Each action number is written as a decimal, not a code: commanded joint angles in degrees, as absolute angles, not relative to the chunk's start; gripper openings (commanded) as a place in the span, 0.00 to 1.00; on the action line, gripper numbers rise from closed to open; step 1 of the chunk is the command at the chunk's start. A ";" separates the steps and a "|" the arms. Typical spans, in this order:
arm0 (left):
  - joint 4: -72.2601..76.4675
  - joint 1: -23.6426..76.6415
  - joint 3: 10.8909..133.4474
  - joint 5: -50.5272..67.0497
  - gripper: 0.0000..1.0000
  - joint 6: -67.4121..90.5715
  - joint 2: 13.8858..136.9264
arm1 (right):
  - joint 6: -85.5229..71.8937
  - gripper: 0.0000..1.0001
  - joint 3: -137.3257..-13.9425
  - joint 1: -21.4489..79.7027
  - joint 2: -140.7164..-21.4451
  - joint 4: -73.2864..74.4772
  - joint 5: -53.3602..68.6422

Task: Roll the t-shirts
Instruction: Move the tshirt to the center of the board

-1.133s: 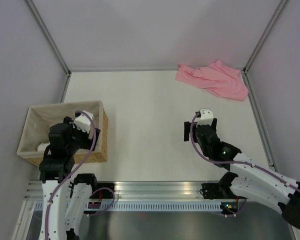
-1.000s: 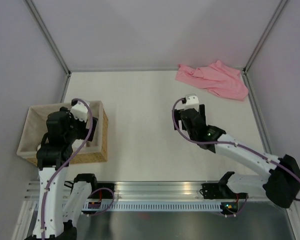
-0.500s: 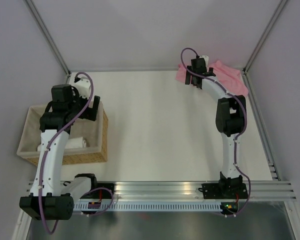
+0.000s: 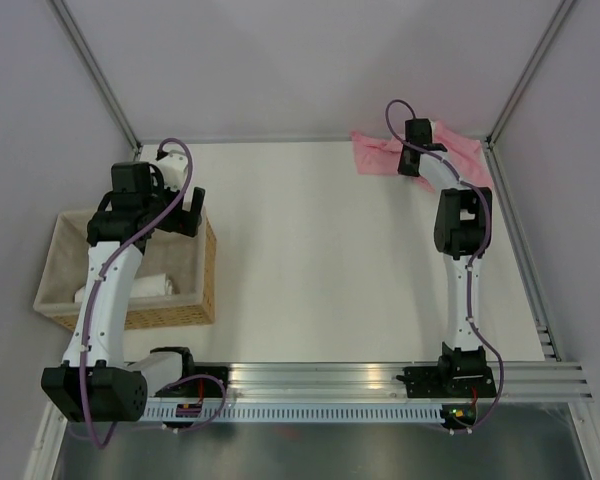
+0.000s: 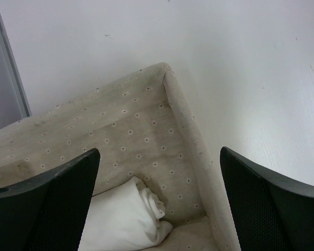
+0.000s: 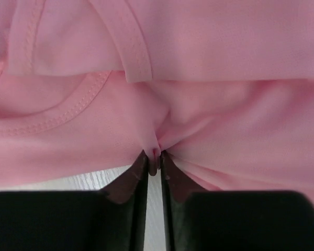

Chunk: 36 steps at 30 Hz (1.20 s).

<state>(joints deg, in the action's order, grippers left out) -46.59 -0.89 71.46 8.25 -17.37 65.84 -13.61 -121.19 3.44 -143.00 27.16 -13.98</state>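
The pink t-shirt [image 4: 467,160] lies crumpled, not yet rolled; the right hand [image 6: 153,166] pinches a fold, and the left hand [image 5: 157,204] gapes empty above the basket [image 4: 206,282].

The right arm reaches fully to the far right corner of the bench [image 4: 320,250]. The right gripper [image 4: 410,163] sits on the crumpled pink t-shirt [image 4: 378,156] lying in that corner. The left arm is raised, with the left gripper [image 4: 188,215] above the far right corner of the wicker basket [image 4: 208,285] at the near left. A white cloth roll [image 4: 155,285] lies inside the basket.
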 commanded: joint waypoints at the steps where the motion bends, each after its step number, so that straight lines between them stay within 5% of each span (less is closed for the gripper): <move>1: -45.00 -0.88 73.30 10.02 1.00 -17.31 64.61 | -13.09 0.00 -118.84 4.04 -142.48 30.23 -8.36; 8: -47.89 -0.97 73.65 14.56 1.00 -19.25 62.40 | -16.16 0.00 -83.89 11.23 -115.00 15.05 -2.46; 13: -50.89 -0.88 76.55 24.95 1.00 -20.82 62.05 | -24.94 0.04 -62.68 27.75 -98.03 6.69 -0.18; 16: -51.50 -0.70 77.95 26.72 1.00 -21.97 61.87 | -25.22 0.28 -61.52 35.76 -95.98 8.25 7.52; 17: -51.68 -0.70 78.13 26.89 1.00 -22.23 61.87 | -25.05 0.45 -61.61 36.90 -95.19 8.70 9.65; 23: -54.31 -0.70 78.22 30.83 0.99 -23.82 61.88 | -21.89 0.73 -60.12 37.53 -85.26 12.30 -1.79; 30: -56.86 3.77 77.96 34.19 0.95 -26.54 62.14 | -14.00 0.76 -66.25 31.03 -92.97 16.69 -3.78; 36: -57.57 7.12 76.12 32.78 0.95 -27.33 61.70 | -5.02 0.72 -74.00 32.60 -102.65 15.21 8.78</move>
